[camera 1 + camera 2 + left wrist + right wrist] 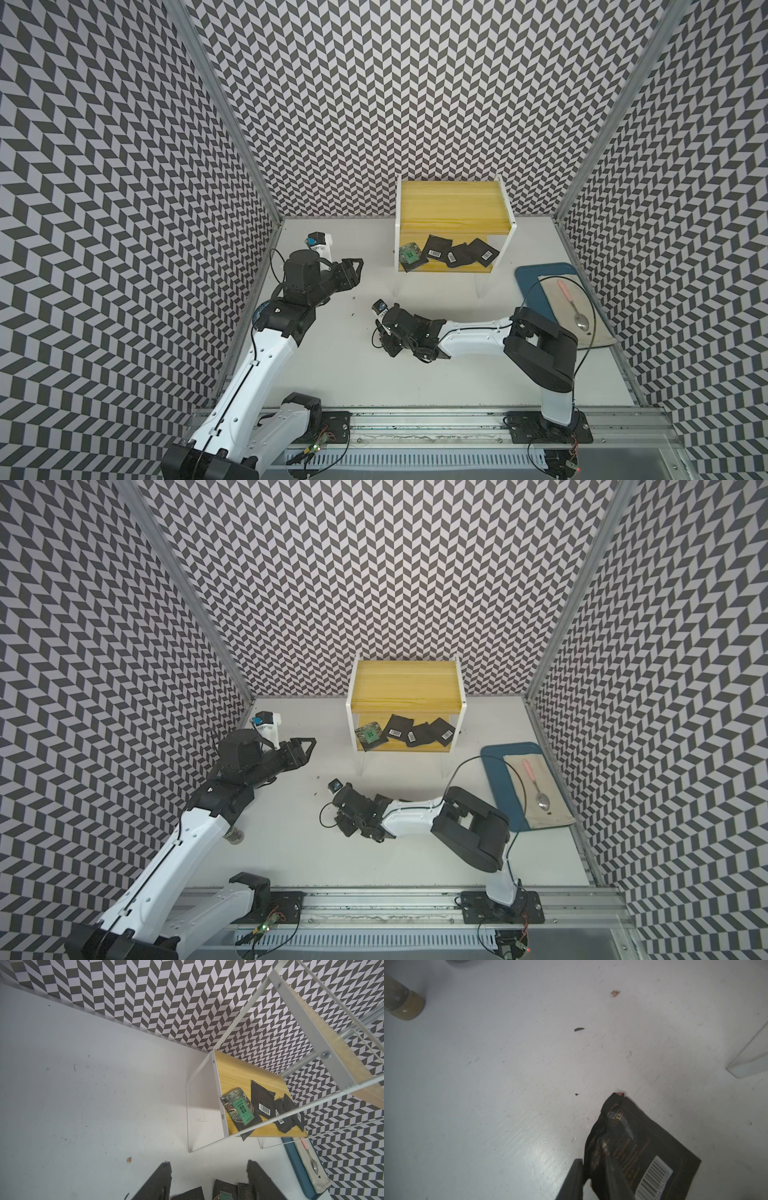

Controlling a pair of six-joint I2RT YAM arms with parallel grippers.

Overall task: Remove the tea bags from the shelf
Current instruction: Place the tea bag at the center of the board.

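Four tea bags [436, 248] at least sit on the lower board of the shelf [453, 199], overlapping. They are ahead of my L gripper [208, 1162] and well beyond my R gripper [591, 1165]; upper board looks bare.

R gripper is low over the bench [488, 1084] w/ a black barcode sachet [643, 1147] btwn its fingers. Can't tell if the jaws pinch it or stand clear of it: a sliver of gap shows, but the foil hugs one finger. Can't tell either if the bag's far corner rests on the bench.

L gripper hangs open, nothing btwn its fingers. A few loose sachets [224, 1190] lie on the bench near my R gripper.

Step in hand, I reckon: drop-off of this one bag.
- Spread the jaws fully before lifting, since crumpled foil may cling to a pad.
- Rise straight up, no sideways drag.

For the next pick:
- Go in low and level under the upper board, approx. from the front.
- Pinch a corner that overhangs the board edge.
- The bags overlap, so a deep bite could take two or shove the rest toward the wall.
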